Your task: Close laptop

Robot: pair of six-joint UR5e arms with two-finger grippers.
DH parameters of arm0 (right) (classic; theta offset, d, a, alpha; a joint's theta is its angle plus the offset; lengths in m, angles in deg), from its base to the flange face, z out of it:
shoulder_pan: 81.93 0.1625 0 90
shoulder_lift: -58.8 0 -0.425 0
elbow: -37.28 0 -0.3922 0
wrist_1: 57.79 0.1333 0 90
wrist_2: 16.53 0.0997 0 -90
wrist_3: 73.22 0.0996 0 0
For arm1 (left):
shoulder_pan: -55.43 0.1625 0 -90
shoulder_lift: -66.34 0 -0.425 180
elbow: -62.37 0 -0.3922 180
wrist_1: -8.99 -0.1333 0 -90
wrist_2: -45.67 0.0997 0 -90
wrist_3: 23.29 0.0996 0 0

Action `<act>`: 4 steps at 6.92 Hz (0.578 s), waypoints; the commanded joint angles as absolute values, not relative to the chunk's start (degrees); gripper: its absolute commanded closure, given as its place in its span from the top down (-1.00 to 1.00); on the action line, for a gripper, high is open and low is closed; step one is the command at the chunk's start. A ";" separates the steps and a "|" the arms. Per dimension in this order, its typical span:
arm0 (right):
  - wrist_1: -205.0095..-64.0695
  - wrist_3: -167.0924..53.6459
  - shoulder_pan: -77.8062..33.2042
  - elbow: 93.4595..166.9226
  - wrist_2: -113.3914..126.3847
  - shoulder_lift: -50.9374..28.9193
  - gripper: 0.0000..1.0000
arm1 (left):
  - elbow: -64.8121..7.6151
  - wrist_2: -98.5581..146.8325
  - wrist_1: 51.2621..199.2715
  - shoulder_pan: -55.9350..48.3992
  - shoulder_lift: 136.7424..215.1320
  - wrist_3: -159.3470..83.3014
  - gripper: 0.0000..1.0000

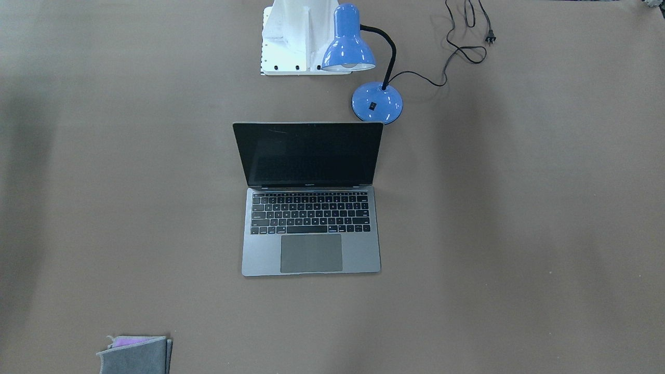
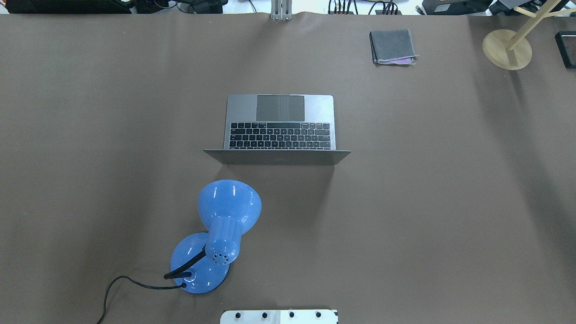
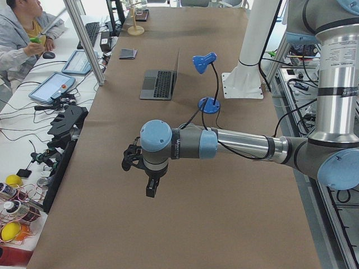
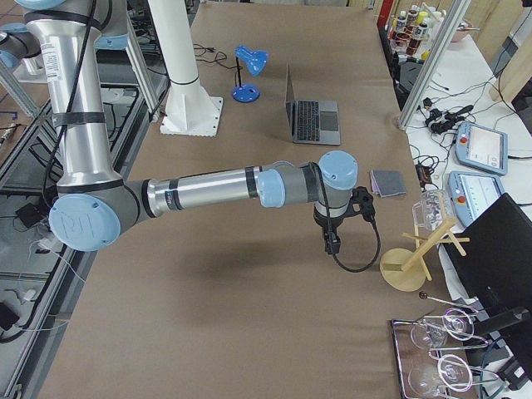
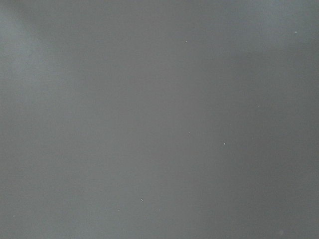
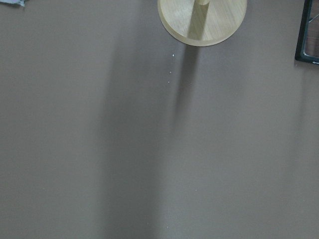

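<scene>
The space-grey laptop (image 1: 310, 254) stands open in the middle of the brown table, its black screen upright and its lid back towards the robot. It also shows in the overhead view (image 2: 279, 108) and both side views (image 3: 160, 84) (image 4: 314, 121). My left gripper (image 3: 150, 189) hangs over bare table far from the laptop, towards the table's left end. My right gripper (image 4: 332, 243) hangs over bare table towards the right end. Both show only in the side views, so I cannot tell whether they are open or shut. The left wrist view shows only table.
A blue desk lamp (image 2: 228, 211) stands behind the laptop's lid, near the robot's base, with its cord (image 1: 457, 49) trailing. A folded grey cloth (image 2: 392, 46) lies at the far right. A wooden stand (image 2: 507, 49) is near the right gripper (image 6: 202, 22).
</scene>
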State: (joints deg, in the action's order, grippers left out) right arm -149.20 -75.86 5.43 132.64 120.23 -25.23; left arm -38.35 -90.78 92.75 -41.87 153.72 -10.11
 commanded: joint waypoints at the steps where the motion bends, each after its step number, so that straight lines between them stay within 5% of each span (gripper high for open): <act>1: -149.20 -75.86 5.43 132.65 120.23 -25.22 1.00 | -38.26 -90.74 92.75 -41.87 153.71 -10.11 0.96; 4: -149.20 -75.86 5.43 132.65 120.23 -25.22 1.00 | -38.09 -90.74 92.75 -41.95 153.62 -9.93 0.96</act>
